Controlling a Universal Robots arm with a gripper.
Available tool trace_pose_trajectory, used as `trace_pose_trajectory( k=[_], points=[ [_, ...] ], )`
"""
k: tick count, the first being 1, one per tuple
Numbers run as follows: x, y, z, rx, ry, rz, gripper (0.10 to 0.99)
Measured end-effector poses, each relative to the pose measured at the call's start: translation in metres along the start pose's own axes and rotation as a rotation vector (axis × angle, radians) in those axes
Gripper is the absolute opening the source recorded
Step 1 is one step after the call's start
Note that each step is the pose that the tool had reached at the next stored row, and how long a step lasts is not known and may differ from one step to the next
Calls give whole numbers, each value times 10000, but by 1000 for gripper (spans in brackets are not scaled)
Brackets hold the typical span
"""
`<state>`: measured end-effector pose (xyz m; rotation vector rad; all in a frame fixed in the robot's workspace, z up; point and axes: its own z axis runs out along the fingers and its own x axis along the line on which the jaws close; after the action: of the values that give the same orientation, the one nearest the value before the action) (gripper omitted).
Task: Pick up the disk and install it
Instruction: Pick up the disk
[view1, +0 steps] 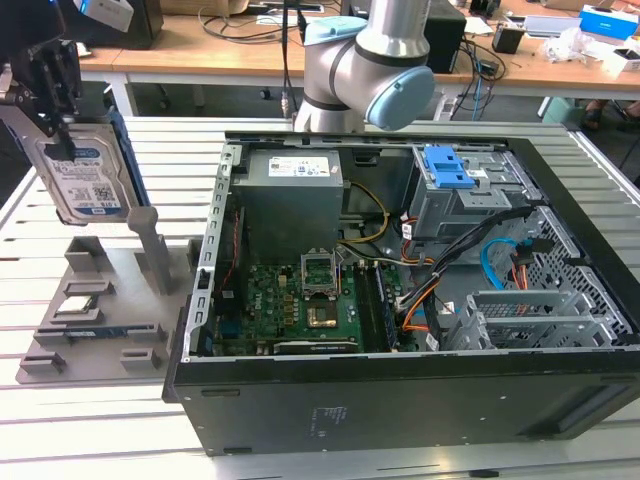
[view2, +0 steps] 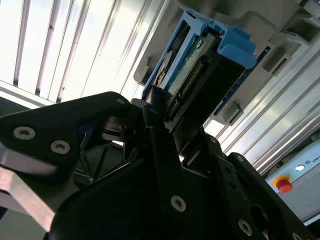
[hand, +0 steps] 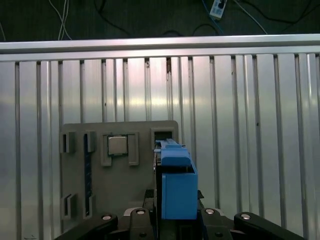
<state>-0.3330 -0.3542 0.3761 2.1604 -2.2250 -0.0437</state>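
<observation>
The tool (view1: 55, 115) is clamped on the hard drive (view1: 85, 185), held upright above the grey fixture (view1: 100, 300) on the bench (view1: 100, 440), well apart from the open computer case (view1: 400, 400); carrying it likely wants a firm, untilted grip.

Sharing one slatted table (view1: 100, 425): one disk (view1: 85, 182), one gripper (view1: 60, 140), one grey parts tray (view1: 95, 265), one open computer case (view1: 400, 392).

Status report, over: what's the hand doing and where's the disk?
Hand shut on disk. Disk upright, held above the grey fixture, at the exterior view's left. Not yet in the open computer case. Fixture's post stands between them.
</observation>
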Motion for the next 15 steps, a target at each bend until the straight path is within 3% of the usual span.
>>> trace_pose_trajectory(
  k=[15],
  points=[
    [-1,-19,-207,-17,1,0,361]
  ],
)
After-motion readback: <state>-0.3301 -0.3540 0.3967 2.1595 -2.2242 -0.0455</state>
